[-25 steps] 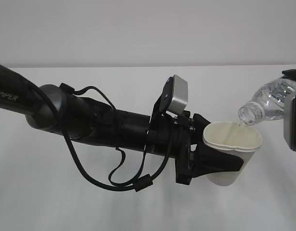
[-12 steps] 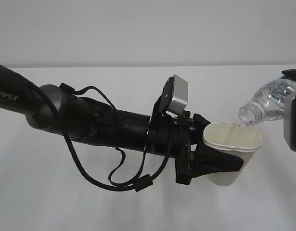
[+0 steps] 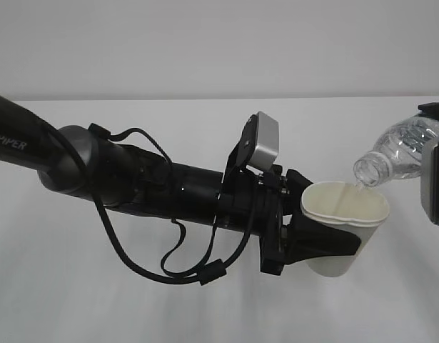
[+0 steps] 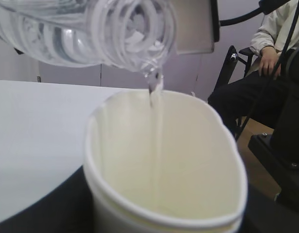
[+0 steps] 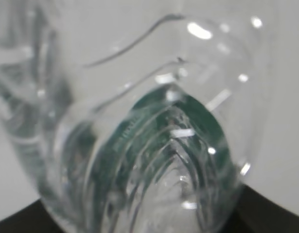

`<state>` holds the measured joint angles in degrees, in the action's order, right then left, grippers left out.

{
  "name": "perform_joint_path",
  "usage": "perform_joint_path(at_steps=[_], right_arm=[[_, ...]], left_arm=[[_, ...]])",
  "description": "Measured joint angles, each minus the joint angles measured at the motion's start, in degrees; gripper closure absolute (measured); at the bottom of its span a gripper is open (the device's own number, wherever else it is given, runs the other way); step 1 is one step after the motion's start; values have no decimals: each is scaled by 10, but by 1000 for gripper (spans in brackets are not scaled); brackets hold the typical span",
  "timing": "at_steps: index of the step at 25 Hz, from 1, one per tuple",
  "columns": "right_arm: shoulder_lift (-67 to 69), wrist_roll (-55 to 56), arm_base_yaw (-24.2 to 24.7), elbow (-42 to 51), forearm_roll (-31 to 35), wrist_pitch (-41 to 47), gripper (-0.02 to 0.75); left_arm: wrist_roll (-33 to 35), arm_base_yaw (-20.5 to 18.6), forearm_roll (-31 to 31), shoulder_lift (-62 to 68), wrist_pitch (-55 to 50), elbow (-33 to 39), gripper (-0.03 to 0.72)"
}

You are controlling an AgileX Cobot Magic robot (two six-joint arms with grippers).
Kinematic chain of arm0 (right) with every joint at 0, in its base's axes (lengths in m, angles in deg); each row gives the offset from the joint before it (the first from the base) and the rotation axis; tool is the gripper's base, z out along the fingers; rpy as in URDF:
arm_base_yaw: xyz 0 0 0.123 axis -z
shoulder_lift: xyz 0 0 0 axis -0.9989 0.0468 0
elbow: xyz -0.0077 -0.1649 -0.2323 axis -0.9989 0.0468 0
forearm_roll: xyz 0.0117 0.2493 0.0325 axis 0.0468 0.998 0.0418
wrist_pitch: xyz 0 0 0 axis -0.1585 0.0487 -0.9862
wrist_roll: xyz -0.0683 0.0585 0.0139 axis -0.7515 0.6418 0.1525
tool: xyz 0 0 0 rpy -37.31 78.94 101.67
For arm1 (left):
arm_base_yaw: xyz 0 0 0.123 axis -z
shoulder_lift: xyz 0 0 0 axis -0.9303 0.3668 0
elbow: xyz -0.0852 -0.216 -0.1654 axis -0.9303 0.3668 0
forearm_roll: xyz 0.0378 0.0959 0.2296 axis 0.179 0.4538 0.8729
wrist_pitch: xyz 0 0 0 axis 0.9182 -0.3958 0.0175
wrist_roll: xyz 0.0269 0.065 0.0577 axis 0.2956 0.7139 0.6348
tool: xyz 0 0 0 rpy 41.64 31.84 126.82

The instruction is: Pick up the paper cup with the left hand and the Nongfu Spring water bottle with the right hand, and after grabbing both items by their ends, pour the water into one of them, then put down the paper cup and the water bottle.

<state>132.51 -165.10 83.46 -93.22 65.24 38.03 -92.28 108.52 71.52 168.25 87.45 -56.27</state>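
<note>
My left gripper (image 3: 326, 246) is shut on the paper cup (image 3: 344, 225), squeezing its cream rim into an oval and holding it upright above the table. The Nongfu Spring water bottle (image 3: 399, 150) tilts down from the right, its open neck just over the cup's far rim. In the left wrist view a thin stream of water runs from the bottle's mouth (image 4: 139, 36) into the cup (image 4: 168, 160). My right gripper is shut on the bottle's base; the right wrist view is filled by the clear ribbed bottle (image 5: 154, 155) with its green label showing through.
The white table (image 3: 98, 300) spreads under both arms, with a pale wall behind. Loose black cables (image 3: 155, 264) hang below the left arm. In the left wrist view a seated person (image 4: 271, 48) and dark equipment stand beyond the table's right side.
</note>
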Motion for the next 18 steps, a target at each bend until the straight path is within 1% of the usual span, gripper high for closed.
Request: perform_joint_path(at_steps=[18], right_arm=[[0,-11,0,0,0,0,324]], left_arm=[[0,0,2,0,0,0,258]])
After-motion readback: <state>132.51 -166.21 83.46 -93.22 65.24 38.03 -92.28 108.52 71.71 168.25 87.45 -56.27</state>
